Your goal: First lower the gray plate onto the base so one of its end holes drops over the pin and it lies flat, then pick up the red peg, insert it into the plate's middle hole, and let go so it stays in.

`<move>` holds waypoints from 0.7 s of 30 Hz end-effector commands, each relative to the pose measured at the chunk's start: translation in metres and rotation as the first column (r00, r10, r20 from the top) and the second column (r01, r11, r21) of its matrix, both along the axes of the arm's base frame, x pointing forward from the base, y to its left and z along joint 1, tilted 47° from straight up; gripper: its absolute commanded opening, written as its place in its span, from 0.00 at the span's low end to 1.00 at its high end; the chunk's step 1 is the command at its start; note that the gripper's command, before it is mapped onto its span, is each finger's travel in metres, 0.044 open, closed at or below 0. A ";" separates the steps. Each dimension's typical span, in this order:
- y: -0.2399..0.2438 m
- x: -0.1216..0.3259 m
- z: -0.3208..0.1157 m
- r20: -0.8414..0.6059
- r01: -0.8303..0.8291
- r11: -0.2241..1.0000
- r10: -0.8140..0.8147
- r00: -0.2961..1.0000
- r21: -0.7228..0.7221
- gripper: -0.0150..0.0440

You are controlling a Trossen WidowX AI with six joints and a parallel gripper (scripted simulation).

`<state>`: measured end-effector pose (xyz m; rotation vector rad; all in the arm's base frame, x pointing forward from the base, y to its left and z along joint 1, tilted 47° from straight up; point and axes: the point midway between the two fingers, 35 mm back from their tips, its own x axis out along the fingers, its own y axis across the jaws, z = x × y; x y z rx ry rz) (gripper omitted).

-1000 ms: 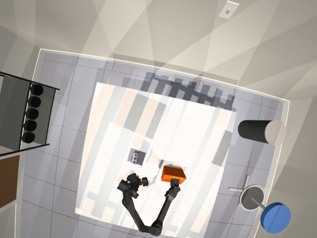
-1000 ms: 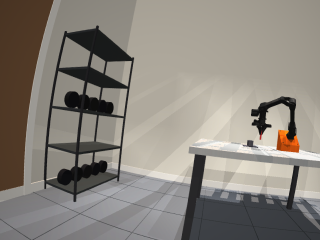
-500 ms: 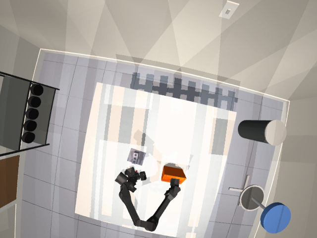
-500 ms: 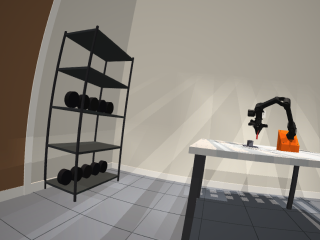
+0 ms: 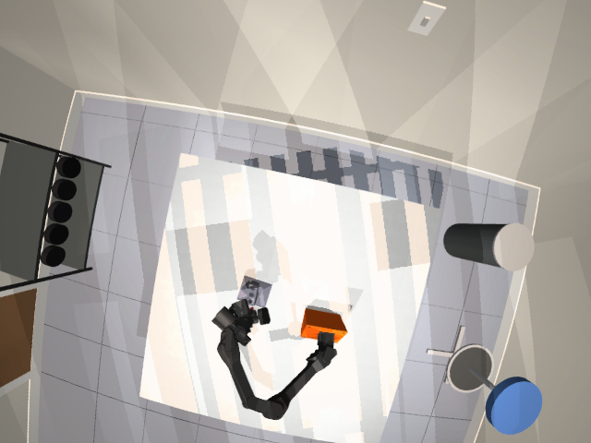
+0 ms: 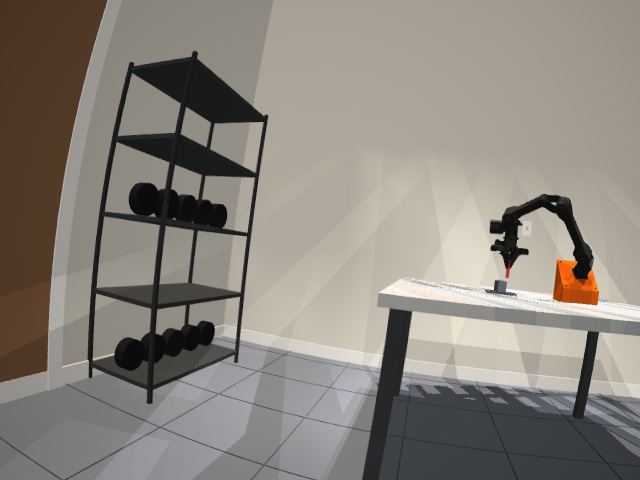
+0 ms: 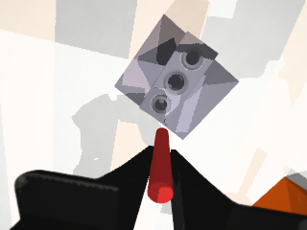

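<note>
The gray plate (image 7: 193, 76) has three holes in a row and appears to lie flat on the square gray base (image 7: 221, 82) (image 5: 265, 286) (image 6: 491, 291). The light tip of a pin shows inside its end hole nearest my fingers in the wrist view. The middle and far holes look dark and empty. My gripper (image 7: 161, 152) (image 6: 509, 264) is shut on the red peg (image 7: 160, 174) (image 6: 507, 271), which hangs upright below the fingers. In the exterior view the peg's lower end is above the plate and slightly to its right, touching nothing.
The orange arm mount (image 5: 324, 324) (image 6: 573, 284) (image 7: 285, 196) stands on the white table (image 5: 381, 333) (image 6: 434, 302), to the right of the base. A black shelf rack (image 6: 175, 222), a dark cylinder (image 5: 472, 242) and a blue-topped stool (image 5: 512, 405) stand off the table.
</note>
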<state>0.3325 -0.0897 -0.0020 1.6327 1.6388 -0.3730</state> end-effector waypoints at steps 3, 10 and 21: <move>-0.015 0.005 -0.014 0.003 0.000 1.000 0.000 1.000 -0.002 0.25; -0.029 0.008 -0.031 0.002 0.003 1.000 -0.003 1.000 0.001 0.25; -0.037 0.009 -0.040 0.002 0.005 1.000 -0.005 1.000 0.003 0.25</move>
